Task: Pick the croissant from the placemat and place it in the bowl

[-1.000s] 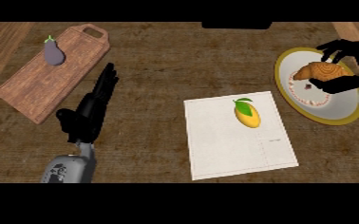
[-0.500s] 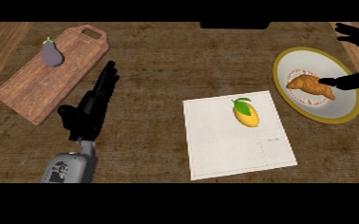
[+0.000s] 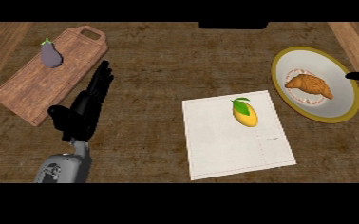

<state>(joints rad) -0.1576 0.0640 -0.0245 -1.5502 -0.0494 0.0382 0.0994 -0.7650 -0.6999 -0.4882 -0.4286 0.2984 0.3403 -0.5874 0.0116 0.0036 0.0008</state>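
Left hand (image 3: 88, 107) rests open, fingers straight, beside cutting board (image 3: 42, 83).

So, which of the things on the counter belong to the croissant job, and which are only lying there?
Belong to the job:
croissant, now lying in the bowl
bowl
placemat

Only lying there:
mango on the placemat
eggplant on the cutting board
cutting board

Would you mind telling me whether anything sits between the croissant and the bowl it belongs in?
Nothing visible does: the croissant already lies inside the bowl. The mango rests on the placemat, apart from both.
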